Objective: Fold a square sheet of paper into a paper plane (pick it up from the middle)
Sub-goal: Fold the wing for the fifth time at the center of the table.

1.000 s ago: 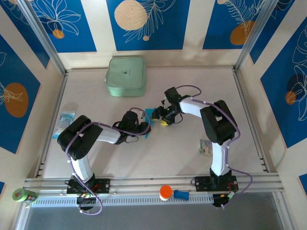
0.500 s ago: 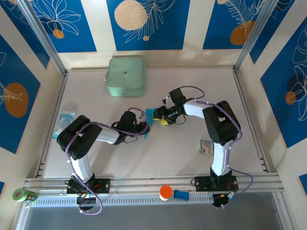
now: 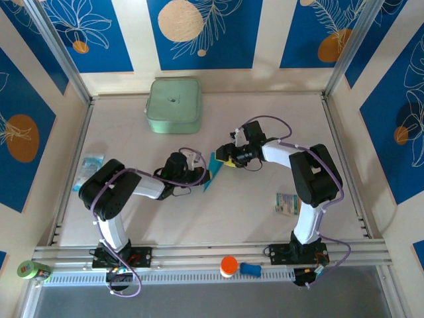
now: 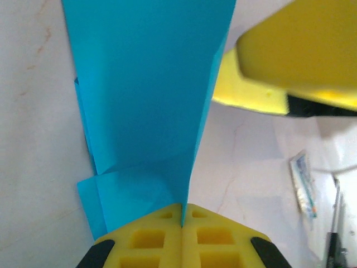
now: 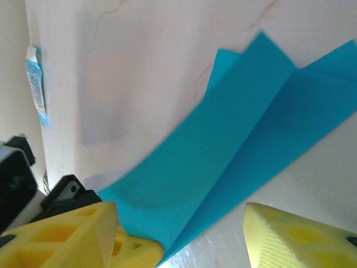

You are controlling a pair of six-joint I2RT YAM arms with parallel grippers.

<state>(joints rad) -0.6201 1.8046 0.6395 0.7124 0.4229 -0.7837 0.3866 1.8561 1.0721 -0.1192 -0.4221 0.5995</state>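
You're clamping the creased, layered cyan sheet [image 4: 145, 84] in left tool [image 4: 182, 215]; right tool [image 5: 184, 245] is hanging apart, straddling its edge. Green box [image 3: 173, 105] is sitting well beyond both.

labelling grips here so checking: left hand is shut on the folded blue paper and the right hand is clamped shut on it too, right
Not quite. The right hand is open: the right wrist view shows its yellow fingers standing apart, with the folded blue paper running into the gap between them. The left hand is shut on the paper, as you said.
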